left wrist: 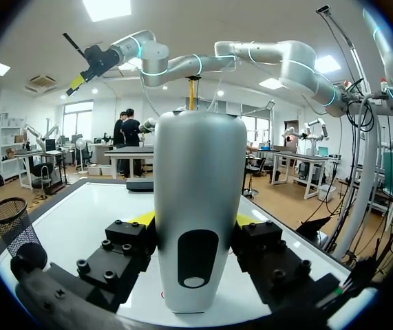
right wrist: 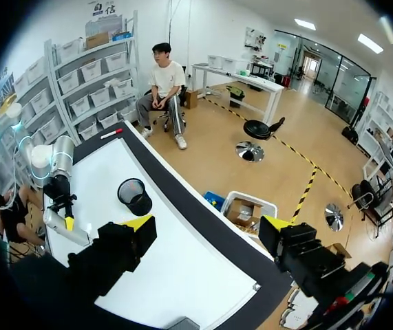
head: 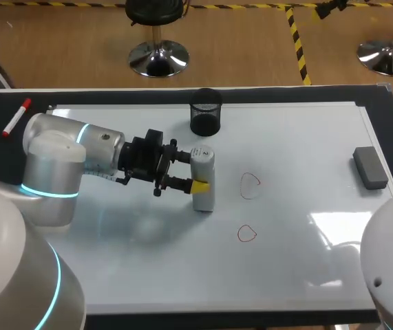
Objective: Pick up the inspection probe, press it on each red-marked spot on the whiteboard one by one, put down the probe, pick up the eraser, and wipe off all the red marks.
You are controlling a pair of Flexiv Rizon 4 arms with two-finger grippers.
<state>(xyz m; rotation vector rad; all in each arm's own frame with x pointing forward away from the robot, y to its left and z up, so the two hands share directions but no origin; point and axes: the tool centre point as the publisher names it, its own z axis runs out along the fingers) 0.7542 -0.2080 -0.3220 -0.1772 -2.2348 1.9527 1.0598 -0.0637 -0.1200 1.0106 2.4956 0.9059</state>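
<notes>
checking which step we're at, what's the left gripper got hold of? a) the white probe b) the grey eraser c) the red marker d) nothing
a, the left gripper clamps the white probe from both sides, while the grey eraser lies apart at the right end of the whiteboard.

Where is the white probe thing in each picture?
Head view: the inspection probe is over the whiteboard, in the left gripper, beside the red marks.
Left wrist view: the inspection probe fills the middle, clamped in the left gripper.
Right wrist view: the inspection probe is small, far ahead of the right gripper.
Shared landmark: the black mesh cup, near the probe in every view.
</notes>
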